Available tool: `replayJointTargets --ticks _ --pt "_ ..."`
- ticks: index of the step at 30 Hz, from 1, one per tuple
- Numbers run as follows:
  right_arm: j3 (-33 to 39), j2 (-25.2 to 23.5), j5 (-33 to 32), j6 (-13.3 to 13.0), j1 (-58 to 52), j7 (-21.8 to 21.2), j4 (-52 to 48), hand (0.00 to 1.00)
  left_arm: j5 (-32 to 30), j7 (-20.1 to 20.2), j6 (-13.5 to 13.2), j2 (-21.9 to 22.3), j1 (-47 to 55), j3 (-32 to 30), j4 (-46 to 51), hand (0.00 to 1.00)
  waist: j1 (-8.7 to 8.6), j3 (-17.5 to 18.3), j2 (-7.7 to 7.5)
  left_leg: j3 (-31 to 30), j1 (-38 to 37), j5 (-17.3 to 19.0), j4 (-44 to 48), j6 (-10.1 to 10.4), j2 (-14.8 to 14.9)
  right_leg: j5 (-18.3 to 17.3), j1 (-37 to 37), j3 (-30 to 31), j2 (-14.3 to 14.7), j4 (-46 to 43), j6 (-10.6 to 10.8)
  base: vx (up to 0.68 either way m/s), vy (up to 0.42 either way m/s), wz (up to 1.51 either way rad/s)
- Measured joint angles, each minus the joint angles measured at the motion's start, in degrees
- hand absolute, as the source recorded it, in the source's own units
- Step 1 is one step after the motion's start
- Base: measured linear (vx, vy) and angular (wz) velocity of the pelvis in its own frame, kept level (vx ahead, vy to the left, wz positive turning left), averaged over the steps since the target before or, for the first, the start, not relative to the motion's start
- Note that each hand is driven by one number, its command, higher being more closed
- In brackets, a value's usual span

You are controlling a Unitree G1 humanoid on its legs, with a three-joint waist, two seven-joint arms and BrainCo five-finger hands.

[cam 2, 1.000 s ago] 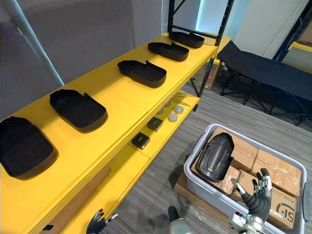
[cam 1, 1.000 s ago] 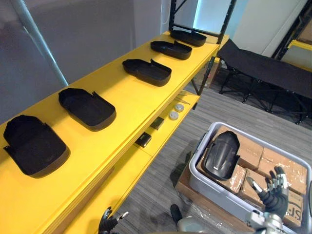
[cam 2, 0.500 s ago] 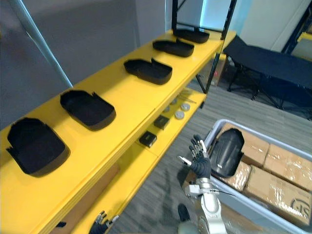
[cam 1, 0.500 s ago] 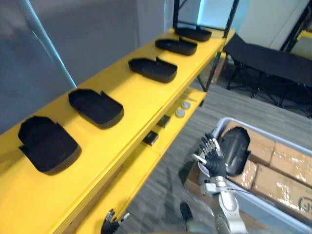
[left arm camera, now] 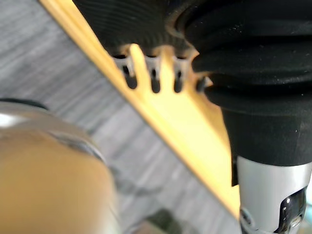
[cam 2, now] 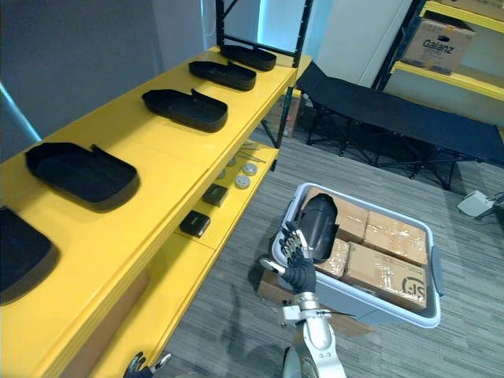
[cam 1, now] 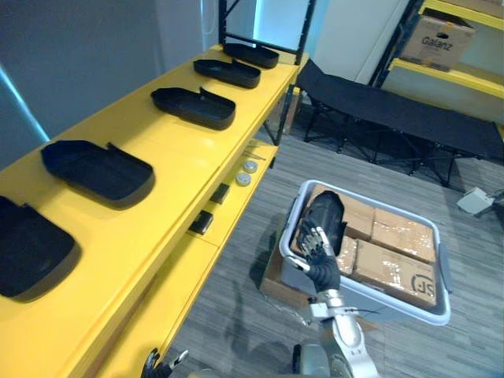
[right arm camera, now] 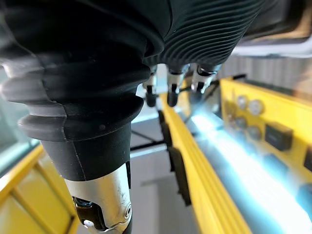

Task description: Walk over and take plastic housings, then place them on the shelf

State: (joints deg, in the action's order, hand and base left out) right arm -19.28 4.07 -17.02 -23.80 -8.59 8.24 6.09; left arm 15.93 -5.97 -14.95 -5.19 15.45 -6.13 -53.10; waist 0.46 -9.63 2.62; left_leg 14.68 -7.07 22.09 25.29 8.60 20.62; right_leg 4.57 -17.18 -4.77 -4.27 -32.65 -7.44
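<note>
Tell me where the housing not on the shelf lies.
In the left eye view the housing lies at the left end of the grey bin, on cardboard boxes, beyond the right hand.

Warehouse: yellow shelving, cartons

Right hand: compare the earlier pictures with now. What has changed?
The right hand rose from by the cardboard boxes across to the black housing in the grey bin, fingers open, holding nothing. The camera swung too. That housing and the housings on the yellow shelf stayed.
</note>
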Motion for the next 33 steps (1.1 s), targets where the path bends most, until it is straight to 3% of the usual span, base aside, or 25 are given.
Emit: replayJointTargets --ticks 1,2,3,4,5,7,9,11,12,13,16,17,18,20,24,29,33 --pt "0.0 0.03 1.34 0.12 -0.04 1.05 0.1 0.0 0.41 -0.01 0.04 -0.48 -0.79 0.28 -0.09 0.0 -1.11 -0.4 -1.19 0.33 -0.59 0.14 -0.92 0.95 -0.19 -2.53 -0.51 -0.06 -1.74 -0.63 2.13 0.1 -0.233 -0.25" --pt "-0.22 -0.17 2.29 0.42 -0.32 1.7 0.47 0.0 1.8 -0.04 0.02 -0.92 -0.96 0.5 -0.09 0.0 -1.09 -0.37 -1.88 0.63 -1.02 0.15 -0.71 1.6 0.0 -2.26 0.04 -0.25 -2.36 0.74 2.88 0.1 -0.28 -0.22" --pt "-0.52 -0.21 2.73 1.52 -1.23 2.01 1.09 0.0 4.42 -0.13 0.06 -1.2 -1.58 0.5 -0.27 0.0 -1.36 -0.2 -2.16 1.07 -1.62 -0.26 -0.14 3.26 1.65 -6.34 2.25 -3.53 -2.0 1.89 8.5 0.12 -0.348 -0.38" --pt "0.14 0.27 3.47 2.56 -2.25 1.53 1.03 0.0 6.54 -0.15 0.0 -0.43 -2.96 0.6 -0.23 0.0 -1.36 -0.14 -2.1 1.53 -1.96 -1.49 0.07 3.8 3.02 -9.49 3.47 -7.69 -1.37 2.98 10.77 0.13 -0.381 -0.33" --pt "0.65 0.48 3.99 3.01 -2.66 1.03 1.03 0.0 6.65 -0.2 0.0 0.05 -3.53 0.65 -0.22 0.0 -1.34 -0.02 -2.3 1.53 -1.79 -2.32 0.42 3.06 3.36 -11.32 4.06 -9.07 -1.33 3.67 11.36 0.15 -0.414 -0.31" --pt "4.85 2.04 4.99 4.37 -5.26 -1.14 0.93 0.0 6.86 0.24 -0.06 3.29 -6.85 3.17 0.98 0.0 -2.71 -0.4 -2.28 1.52 -0.29 -8.11 2.98 -3.54 4.35 -13.79 6.56 -11.02 -0.21 6.34 10.25 0.13 -0.406 0.02" --pt "9.54 2.57 4.73 4.51 -9.04 -2.32 -0.8 0.0 6.31 1.59 -0.53 5.44 -6.72 7.33 4.22 0.0 -4.26 -0.84 -2.92 2.57 2.02 -13.43 6.55 -6.69 4.28 -13.03 9.85 -11.14 -0.39 10.74 9.28 0.09 -0.362 0.1" --pt "13.71 3.91 4.29 4.31 -11.71 -3.04 -3.17 0.0 5.8 2.21 -0.57 6.68 -6.35 11.43 6.36 0.0 -4.51 -0.44 -2.07 3.93 3.21 -10.01 5.98 -4.26 1.78 -10.96 12.84 -10.51 -0.44 16.34 9.0 0.07 -0.26 -0.25" --pt "15.69 4.78 4.28 3.82 -12.11 -3.18 -3.42 0.0 5.8 2.42 -0.55 6.89 -6.05 12.53 7.53 0.0 -4.62 -0.4 -2.0 3.82 3.06 -8.71 1.76 -2.41 -1.47 -9.09 14.43 -9.1 -0.11 19.9 9.04 0.05 -0.114 -0.59" --pt "16.73 5.4 4.29 3.72 -12.42 -3.06 -3.33 0.0 5.77 2.38 -0.55 6.85 -5.78 12.6 8.52 0.0 -4.5 -0.25 -1.71 2.9 3.07 -8.39 -3.97 -1.69 -4.49 -7.37 15.27 -8.0 0.54 23.22 9.04 0.05 -0.12 -0.69" --pt "17.07 5.34 4.34 2.86 -11.85 -1.47 -3.19 0.0 5.11 2.66 -0.28 6.09 -4.92 13.07 9.65 0.0 -4.52 0.0 -0.84 0.48 4.45 -10.15 -14.62 -0.95 -8.85 -5.37 15.34 -5.36 2.3 28.09 9.81 0.01 0.011 -0.7" --pt "17.52 5.34 4.45 2.07 -12.11 -0.46 -2.68 0.0 3.99 2.69 0.15 5.63 -4.77 13.71 9.66 0.0 -4.35 0.0 -0.3 -0.37 4.38 -13.33 -16.83 -1.56 -9.64 -5.32 15.24 -5.31 2.79 28.9 9.76 0.03 0.102 -0.61" --pt "17.63 5.21 4.56 2.06 -11.95 -0.05 -2.21 0.0 3.79 2.73 0.2 5.35 -4.64 13.69 9.64 0.0 -4.21 -0.04 -0.36 0.1 3.77 -14.52 -17.32 -0.82 -9.64 -5.18 15.21 -5.48 2.7 29.11 9.94 0.04 0.126 -0.56" --pt "18.55 2.93 6.09 1.87 -11.77 2.12 -1.84 0.0 3.66 2.7 1.07 3.96 -4.66 13.93 9.64 0.0 -4.52 -0.36 -0.91 2.0 3.2 -14.56 -18.78 -1.27 -10.79 -4.06 15.23 -6.28 1.21 30.69 11.16 0.05 0.128 -0.39" --pt "20.33 1.12 5.75 2.87 -9.07 4.61 3.26 0.0 1.6 1.91 2.64 0.62 -7.29 14.04 9.31 0.0 -4.26 -1.91 -2.18 3.64 4.82 -14.24 -18.88 -2.11 -12.94 1.15 14.99 -6.08 -0.28 35.14 11.56 0.05 0.108 -0.19" --pt "21.47 0.44 4.43 4.13 -0.9 8.55 10.74 0.0 3.91 -0.51 2.38 -0.07 -10.54 12.67 9.26 0.0 -3.58 -5.67 -0.58 2.88 6.2 -14.19 -18.81 -2.39 -14.29 1.93 14.12 -6.52 -1.49 35.43 12.14 0.02 0.046 0.05" --pt "24.43 1.13 4.19 6.36 10.17 13.06 19.5 0.0 3.83 -0.58 1.65 0.06 -11.21 12.38 9.11 0.0 -1.51 -9.29 -1.21 -1.42 8.62 -14.89 -18.8 -3.45 -15.34 2.08 13.86 -10.05 -2.44 35.45 12.37 -0.04 0.011 0.46"
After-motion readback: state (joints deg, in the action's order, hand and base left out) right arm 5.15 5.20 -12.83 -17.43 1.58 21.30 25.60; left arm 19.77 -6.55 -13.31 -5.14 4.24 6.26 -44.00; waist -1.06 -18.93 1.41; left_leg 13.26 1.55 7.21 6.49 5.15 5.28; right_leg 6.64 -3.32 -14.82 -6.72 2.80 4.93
